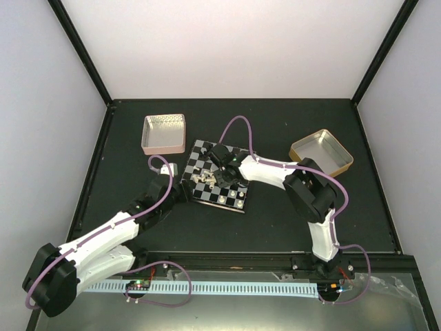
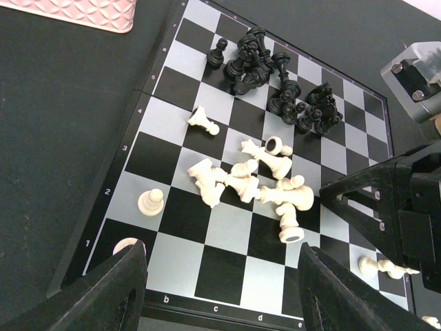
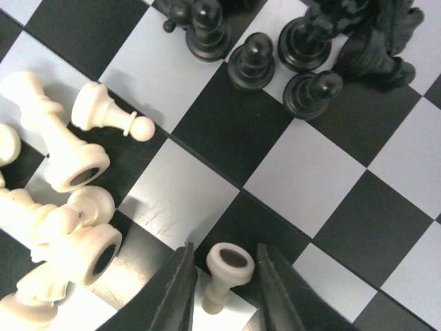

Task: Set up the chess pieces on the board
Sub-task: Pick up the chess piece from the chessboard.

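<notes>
Two arms are reaching over the dark desk (image 1: 275,117) in the top view. The small square black-and-grey checkered chessboard (image 1: 198,153) is lying mid-desk between a pink square tin (image 1: 164,133) and a gold square tin (image 1: 322,152). The right claw (image 1: 226,169) is hanging over its centre and the left claw (image 1: 180,187) is sitting at its near-left edge.

From the left wrist, the left claw (image 2: 220,247) is standing wide open over the board's first rank, holding nothing. Toppled cream pieces (image 2: 248,183) are lying heaped mid-board, and black pieces (image 2: 275,83) are crowding the far side.

From the right wrist, the right claw (image 3: 226,252) is bracketing a tipped cream pawn (image 3: 229,265) narrowly; whether it is pinching, I cannot tell. The pawn's long axis is running along the gap between the jaws, with its round base facing the camera and its head pointing lower-left, towards the wrist. A good pick probably means squeezing squarely across the base and lifting straight up, clear of the nearby heap. The pawn would then need turning base-down before it is set on its square, or it is likely to topple.
</notes>
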`<state>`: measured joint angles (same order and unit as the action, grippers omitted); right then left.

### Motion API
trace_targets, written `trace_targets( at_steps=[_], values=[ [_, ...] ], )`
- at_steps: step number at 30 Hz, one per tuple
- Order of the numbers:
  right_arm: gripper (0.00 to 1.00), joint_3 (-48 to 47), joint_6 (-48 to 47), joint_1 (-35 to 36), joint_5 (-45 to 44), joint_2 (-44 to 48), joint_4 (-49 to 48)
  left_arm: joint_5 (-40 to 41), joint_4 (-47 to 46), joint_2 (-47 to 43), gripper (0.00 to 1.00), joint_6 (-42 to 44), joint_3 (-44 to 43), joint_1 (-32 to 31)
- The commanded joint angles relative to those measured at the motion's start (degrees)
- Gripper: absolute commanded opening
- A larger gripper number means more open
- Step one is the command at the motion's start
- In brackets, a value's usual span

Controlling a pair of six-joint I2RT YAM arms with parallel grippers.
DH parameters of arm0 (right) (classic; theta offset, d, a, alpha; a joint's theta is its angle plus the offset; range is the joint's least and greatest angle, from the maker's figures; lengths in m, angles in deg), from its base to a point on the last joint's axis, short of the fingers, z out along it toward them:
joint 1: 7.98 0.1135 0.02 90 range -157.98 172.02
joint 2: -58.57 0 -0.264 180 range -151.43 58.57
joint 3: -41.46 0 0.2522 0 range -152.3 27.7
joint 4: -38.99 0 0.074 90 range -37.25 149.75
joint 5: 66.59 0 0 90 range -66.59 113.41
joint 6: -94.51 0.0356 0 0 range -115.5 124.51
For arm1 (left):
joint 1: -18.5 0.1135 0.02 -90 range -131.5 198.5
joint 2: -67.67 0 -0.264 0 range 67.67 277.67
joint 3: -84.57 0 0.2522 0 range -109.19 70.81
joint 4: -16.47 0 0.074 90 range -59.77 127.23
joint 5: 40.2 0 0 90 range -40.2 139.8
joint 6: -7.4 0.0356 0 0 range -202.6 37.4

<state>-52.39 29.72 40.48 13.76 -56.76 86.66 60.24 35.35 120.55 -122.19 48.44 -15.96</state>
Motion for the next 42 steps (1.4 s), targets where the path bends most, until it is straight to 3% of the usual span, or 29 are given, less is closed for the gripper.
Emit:
trace_targets(
  at_steps=[1,16,25,35,42],
  values=[
    [0.29,1.90,0.11,0.04,1.41,0.43,3.00,0.64,0.16,-0.50,0.62,-0.40,-2.25,0.40],
    [0.20,3.65,3.74,0.58,0.07,0.86,3.36,0.64,0.15,-0.24,0.62,-0.41,-2.33,0.36],
    [0.04,5.20,4.67,0.62,-0.06,2.53,1.85,0.64,0.06,-0.50,0.61,-0.42,-2.15,0.36],
    [0.01,11.01,-3.54,0.00,1.91,9.39,-10.73,-1.27,1.36,-2.14,0.66,0.38,-4.10,0.38],
    [0.01,17.20,-11.31,-0.46,3.05,20.51,-21.00,-10.20,-1.37,-4.44,0.74,-3.87,-6.52,0.57]
  ],
)
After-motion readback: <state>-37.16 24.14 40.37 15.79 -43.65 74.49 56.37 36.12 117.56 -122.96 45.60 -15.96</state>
